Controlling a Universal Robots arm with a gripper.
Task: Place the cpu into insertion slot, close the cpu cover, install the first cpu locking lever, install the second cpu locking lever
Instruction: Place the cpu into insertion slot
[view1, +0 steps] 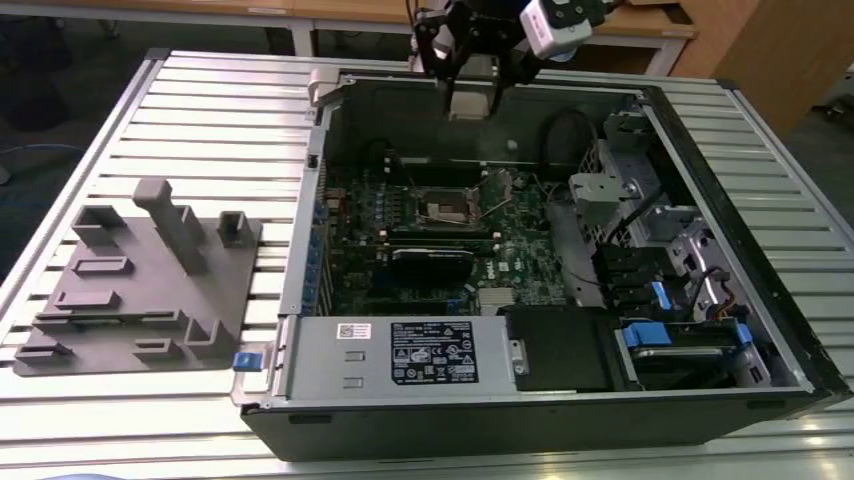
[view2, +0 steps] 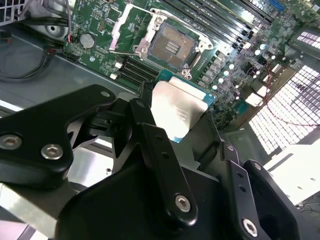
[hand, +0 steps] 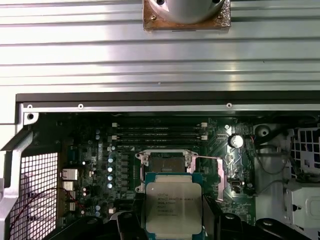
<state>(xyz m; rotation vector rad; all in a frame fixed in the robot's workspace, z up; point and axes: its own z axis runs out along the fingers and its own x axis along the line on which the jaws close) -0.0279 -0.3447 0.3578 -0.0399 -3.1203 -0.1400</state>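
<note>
Tool (hand: 173, 220) tight on the cpu (hand: 173, 202), its lid print illegible, well apart from the open insertion slot (hand: 169, 164).

Exterior view: high, oblique, well away from insertion slot (view1: 451, 207); whole computer case (view1: 534, 432) in frame. First wrist view: over insertion slot (hand: 167, 162), facing down, near. Second wrist view: nearer, tilted. Both wrist views share insertion slot (view2: 172, 48), cpu (hand: 173, 207).
</note>
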